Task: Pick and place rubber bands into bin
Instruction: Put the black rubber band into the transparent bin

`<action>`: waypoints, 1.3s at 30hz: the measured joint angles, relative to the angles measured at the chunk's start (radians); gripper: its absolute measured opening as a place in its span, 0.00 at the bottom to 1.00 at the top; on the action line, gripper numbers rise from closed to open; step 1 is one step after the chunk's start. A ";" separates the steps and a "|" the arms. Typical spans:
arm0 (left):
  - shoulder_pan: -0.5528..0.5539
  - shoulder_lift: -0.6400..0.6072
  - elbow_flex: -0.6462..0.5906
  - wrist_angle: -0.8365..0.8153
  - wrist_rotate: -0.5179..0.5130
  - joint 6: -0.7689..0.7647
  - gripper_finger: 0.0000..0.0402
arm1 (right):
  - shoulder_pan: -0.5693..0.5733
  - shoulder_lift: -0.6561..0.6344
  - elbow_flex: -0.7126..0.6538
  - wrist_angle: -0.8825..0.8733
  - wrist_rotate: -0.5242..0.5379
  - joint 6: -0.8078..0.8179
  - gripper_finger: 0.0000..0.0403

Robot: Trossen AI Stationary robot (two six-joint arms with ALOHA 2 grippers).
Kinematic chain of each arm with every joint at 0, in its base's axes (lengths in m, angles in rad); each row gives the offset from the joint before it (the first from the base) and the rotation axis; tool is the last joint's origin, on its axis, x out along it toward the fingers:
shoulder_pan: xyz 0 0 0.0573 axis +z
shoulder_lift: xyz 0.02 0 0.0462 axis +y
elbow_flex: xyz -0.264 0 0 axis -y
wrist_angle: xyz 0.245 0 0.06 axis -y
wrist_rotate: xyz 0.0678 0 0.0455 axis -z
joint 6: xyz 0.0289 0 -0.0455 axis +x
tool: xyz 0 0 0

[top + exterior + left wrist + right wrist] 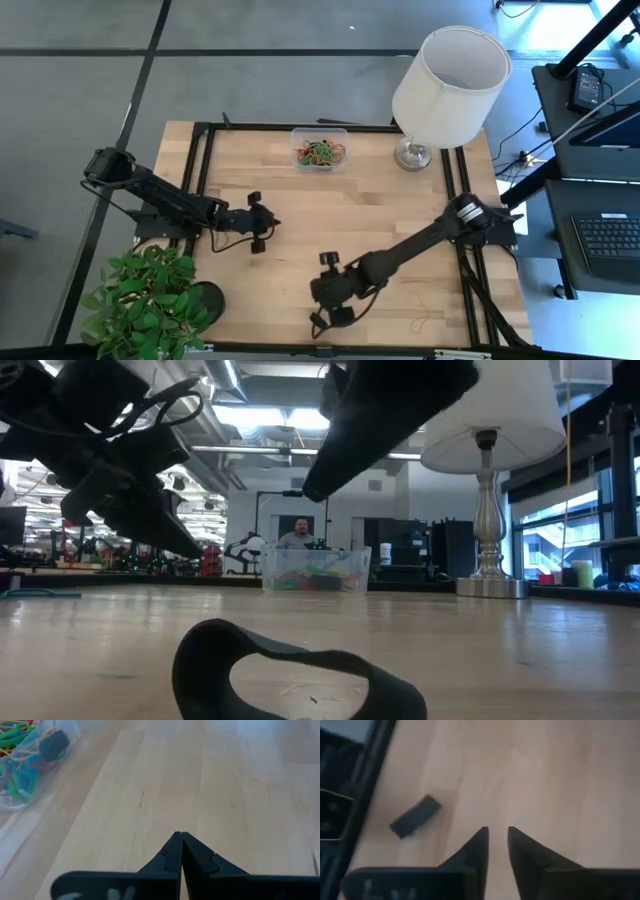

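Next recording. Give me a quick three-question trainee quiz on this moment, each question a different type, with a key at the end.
1. True or false: the bin already holds rubber bands.
2. Multiple choice: the left gripper, seen in its own wrist view, has its fingers
A. spread wide
B. shut tip to tip on nothing
C. clamped on a band
3. Short answer: which loose rubber band lies on the table to the right gripper's right in the high view, near the front edge?

Key
1. True; coloured bands fill it.
2. B.
3. The yellow band. The right gripper hangs over bare wood, fingers slightly parted and empty, with a black band beside it.
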State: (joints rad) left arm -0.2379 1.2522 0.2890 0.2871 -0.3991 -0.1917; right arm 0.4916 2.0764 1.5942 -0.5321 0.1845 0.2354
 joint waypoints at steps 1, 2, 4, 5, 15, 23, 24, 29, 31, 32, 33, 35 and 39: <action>0.000 0.000 0.000 0.000 0.002 -0.002 0.01 | 0.000 0.019 0.031 -0.022 -0.021 -0.008 0.20; 0.000 0.000 0.000 -0.001 0.007 -0.003 0.01 | 0.000 0.041 0.059 -0.028 -0.038 -0.013 0.23; 0.000 0.000 0.000 0.005 0.013 -0.004 0.00 | 0.001 0.075 0.098 -0.037 -0.066 -0.020 0.29; 0.000 0.000 0.000 0.006 0.014 -0.004 0.00 | 0.001 0.093 0.115 -0.041 -0.085 -0.026 0.32; 0.000 0.000 0.000 0.010 0.025 -0.008 0.00 | 0.030 0.234 0.164 0.028 -0.169 0.002 0.52; 0.000 0.000 0.000 0.010 0.034 -0.048 0.00 | 0.045 0.258 0.166 0.099 -0.212 -0.002 0.47; 0.000 0.000 0.000 0.010 0.035 -0.053 0.00 | 0.048 0.259 0.165 0.105 -0.211 -0.008 0.46; 0.000 0.000 0.000 0.009 0.035 -0.069 0.01 | 0.057 0.273 0.165 0.168 -0.261 -0.041 0.33; 0.000 0.000 0.000 0.009 0.035 -0.078 0.00 | 0.056 0.278 0.165 0.170 -0.276 -0.056 0.26; 0.000 0.000 0.000 0.009 0.035 -0.079 0.00 | 0.056 0.283 0.165 0.175 -0.285 -0.057 0.22; 0.000 0.000 0.001 0.007 0.035 -0.079 0.00 | 0.055 0.284 0.165 0.174 -0.287 -0.059 0.16; 0.000 0.000 0.000 0.007 0.035 -0.080 0.00 | 0.054 0.284 0.165 0.166 -0.282 -0.060 0.05; 0.000 0.000 0.001 0.009 0.035 -0.080 0.01 | 0.044 0.279 0.166 0.136 -0.254 -0.062 0.02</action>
State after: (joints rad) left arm -0.2379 1.2526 0.2897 0.2959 -0.3645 -0.2714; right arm 0.5353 2.3558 1.7603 -0.3962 -0.0692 0.1736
